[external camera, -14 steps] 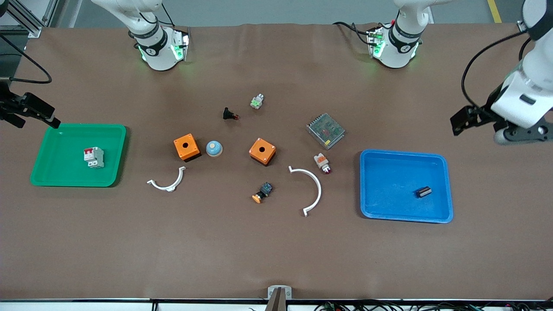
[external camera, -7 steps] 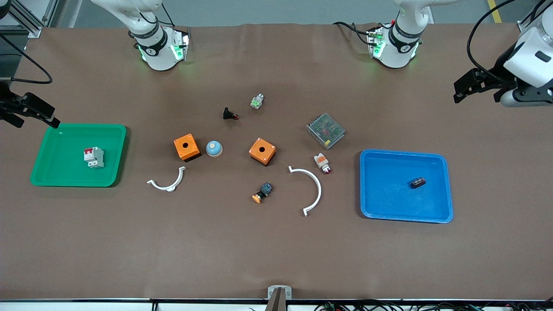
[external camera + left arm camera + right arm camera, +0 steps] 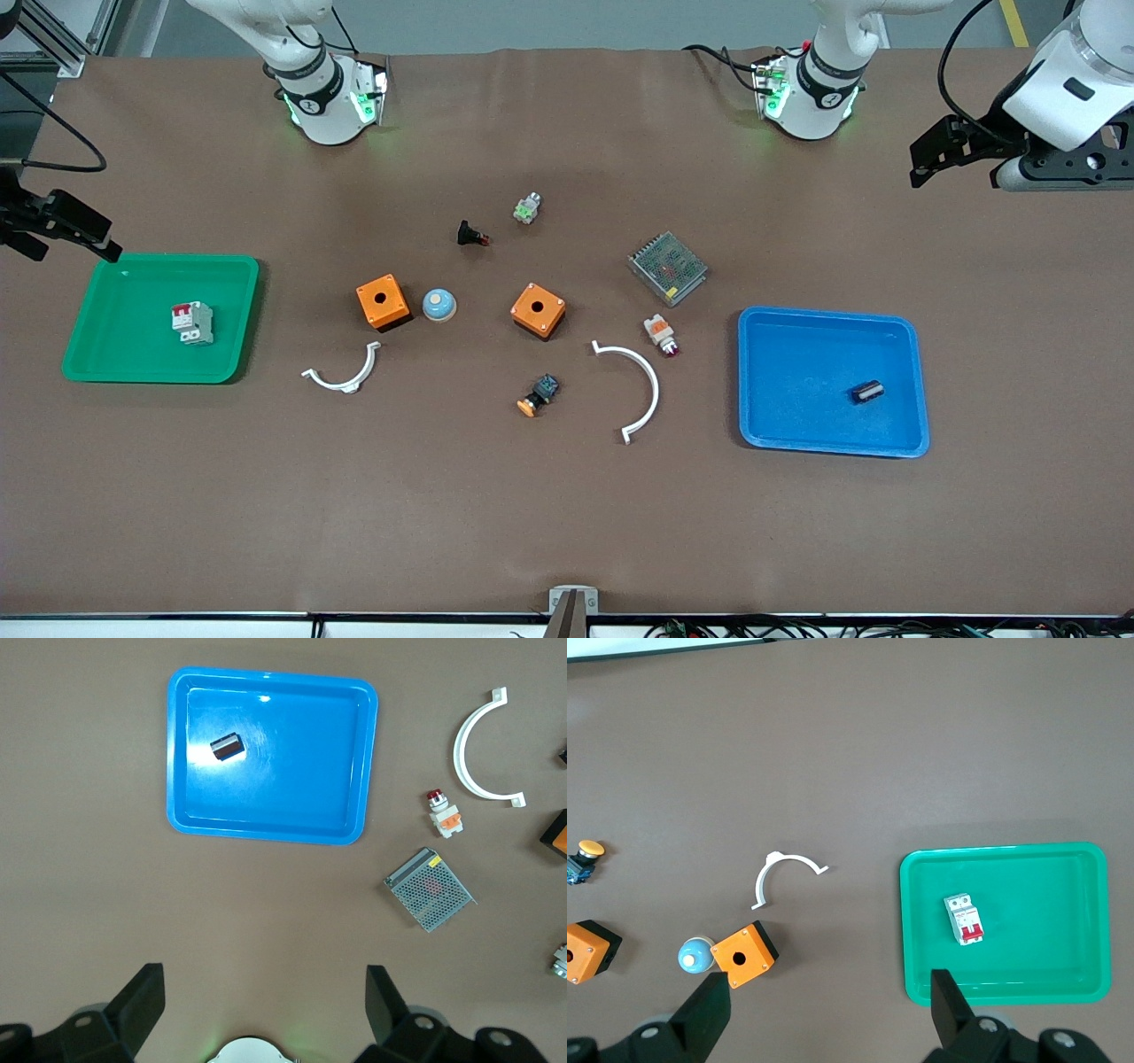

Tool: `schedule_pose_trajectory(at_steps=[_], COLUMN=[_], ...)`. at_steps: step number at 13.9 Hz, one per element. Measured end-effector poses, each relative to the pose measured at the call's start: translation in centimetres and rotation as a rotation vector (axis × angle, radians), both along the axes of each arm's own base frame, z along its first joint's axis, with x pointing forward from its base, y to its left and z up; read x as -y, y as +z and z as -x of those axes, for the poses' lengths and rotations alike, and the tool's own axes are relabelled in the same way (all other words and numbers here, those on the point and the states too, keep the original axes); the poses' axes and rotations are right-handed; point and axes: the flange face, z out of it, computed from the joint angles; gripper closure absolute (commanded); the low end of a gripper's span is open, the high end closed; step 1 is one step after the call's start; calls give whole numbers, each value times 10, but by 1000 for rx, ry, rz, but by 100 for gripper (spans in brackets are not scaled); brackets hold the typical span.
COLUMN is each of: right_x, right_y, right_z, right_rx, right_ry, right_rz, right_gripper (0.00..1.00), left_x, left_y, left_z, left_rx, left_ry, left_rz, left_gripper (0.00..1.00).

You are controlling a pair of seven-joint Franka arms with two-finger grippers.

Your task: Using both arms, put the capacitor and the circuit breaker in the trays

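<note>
I read the job as essentially finished. The capacitor (image 3: 867,391) lies in the blue tray (image 3: 762,425) at the frame's lower right; the circuit breaker (image 3: 192,322) sits in the green tray (image 3: 106,354) at mid-left. My left gripper (image 3: 930,159) hangs over bare worktop (image 3: 567,514) at upper right, fingers apart and empty. My right gripper (image 3: 62,232) hangs at the left edge, fingers apart too. Nothing left but parking both arms.

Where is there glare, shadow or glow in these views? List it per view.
Front view: green status lights glow at both arm bases; the green tray casts a soft shadow. Left wrist view: a bright glare spot on the blue tray near its rim, more sheen beside the capacitor. Right wrist view: even light, the circuit breaker crisp, no glare.
</note>
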Motion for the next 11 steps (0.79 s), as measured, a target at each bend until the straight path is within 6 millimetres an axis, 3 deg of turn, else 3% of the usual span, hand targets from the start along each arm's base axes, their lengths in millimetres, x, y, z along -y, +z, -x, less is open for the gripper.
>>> schedule_pose_trajectory(at_steps=[4, 11], right_x=[2, 4], right_y=[-3, -3], right_z=[1, 1], right_rx=[-8, -10], right_ry=[-3, -6], right_rz=[0, 0], right_gripper=[0, 0], left_x=[-22, -21], left_y=[6, 29], left_z=[-3, -6], left_rx=[21, 75], left_ry=[13, 7], left_rz=[-1, -14], left_gripper=[0, 0])
